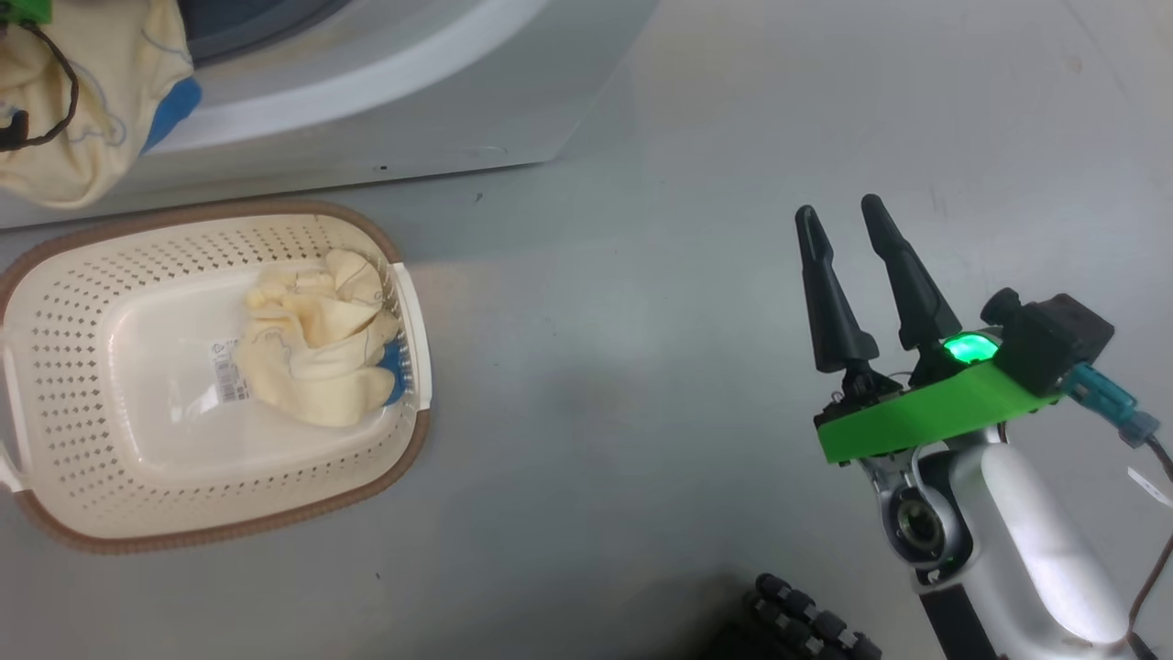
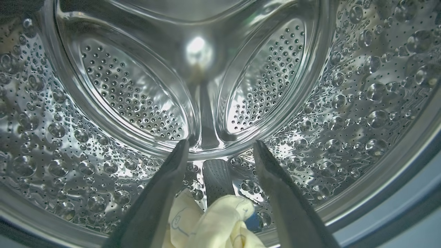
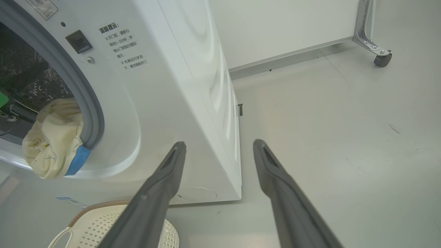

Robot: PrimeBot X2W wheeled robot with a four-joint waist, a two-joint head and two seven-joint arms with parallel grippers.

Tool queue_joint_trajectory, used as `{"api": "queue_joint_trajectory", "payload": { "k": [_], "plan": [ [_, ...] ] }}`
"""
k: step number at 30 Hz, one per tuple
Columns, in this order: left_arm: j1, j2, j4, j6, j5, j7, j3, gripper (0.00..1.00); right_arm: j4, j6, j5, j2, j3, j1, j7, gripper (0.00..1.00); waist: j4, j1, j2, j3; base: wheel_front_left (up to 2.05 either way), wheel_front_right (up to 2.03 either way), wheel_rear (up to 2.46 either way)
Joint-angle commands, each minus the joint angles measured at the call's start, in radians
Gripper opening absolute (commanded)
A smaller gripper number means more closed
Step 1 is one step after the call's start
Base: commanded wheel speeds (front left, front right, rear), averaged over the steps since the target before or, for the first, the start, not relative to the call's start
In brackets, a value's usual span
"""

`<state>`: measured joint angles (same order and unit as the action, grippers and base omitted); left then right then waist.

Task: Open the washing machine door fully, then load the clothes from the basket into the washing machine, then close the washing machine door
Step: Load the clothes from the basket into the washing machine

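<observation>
Facing the washing machine (image 3: 165, 103), you see Chinese instructions (image 3: 124, 44) printed beside its opening. One cream garment (image 3: 55, 137) droops over the gasket's lower edge, blue cuff downward. The basket (image 1: 73, 302) holds a second garment (image 1: 312, 357) at its right end, beside a barcode sticker (image 1: 229, 371). The left gripper (image 2: 222, 143), inside the drum (image 2: 344, 103), and the right gripper (image 1: 838, 207) both stand apart.

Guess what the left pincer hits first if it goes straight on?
The left pincer would probably meet the back wall of the steel drum first; depth is unclear. The cream garment lies lower, behind its tips.
</observation>
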<state>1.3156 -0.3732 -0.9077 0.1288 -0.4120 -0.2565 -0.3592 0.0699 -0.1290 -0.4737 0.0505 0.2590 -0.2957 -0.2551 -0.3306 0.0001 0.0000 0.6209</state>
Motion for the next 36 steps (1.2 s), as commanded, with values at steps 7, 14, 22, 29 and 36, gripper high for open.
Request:
{"api": "queue_joint_trajectory", "payload": {
  "k": [7, 14, 22, 29, 36],
  "plan": [
    [-0.011, -0.014, 0.072, 0.002, -0.015, -0.005, 0.027, 1.00, -0.024, -0.002, 0.004, 0.000, 0.006, -0.006, -0.007, 1.00, 0.014, -0.0001, 0.0000, -0.016, 0.00, 0.00, 0.00],
    [-0.115, 0.015, 0.154, 0.002, -0.004, -0.005, 0.070, 1.00, -0.019, -0.002, 0.023, 0.000, -0.009, -0.004, -0.007, 1.00, 0.034, -0.0001, 0.0000, -0.048, 0.00, 0.00, 0.00],
    [-0.237, 0.059, 0.243, 0.002, 0.016, -0.005, 0.119, 1.00, -0.010, -0.002, 0.048, 0.000, -0.027, 0.002, -0.007, 1.00, 0.065, -0.0001, 0.0000, -0.095, 0.00, 0.00, 0.00],
    [-0.376, 0.088, 0.308, 0.002, 0.036, -0.005, 0.136, 1.00, 0.004, -0.002, 0.064, 0.005, -0.050, 0.012, -0.007, 1.00, 0.097, -0.0001, 0.0000, -0.153, 0.00, 0.00, 0.00],
    [-0.494, 0.124, 0.352, 0.002, 0.049, -0.005, 0.171, 1.00, 0.018, -0.002, 0.062, 0.034, -0.069, 0.030, -0.007, 1.00, 0.133, -0.0001, 0.0000, -0.215, 0.00, 0.00, 0.00]
  ]
}}
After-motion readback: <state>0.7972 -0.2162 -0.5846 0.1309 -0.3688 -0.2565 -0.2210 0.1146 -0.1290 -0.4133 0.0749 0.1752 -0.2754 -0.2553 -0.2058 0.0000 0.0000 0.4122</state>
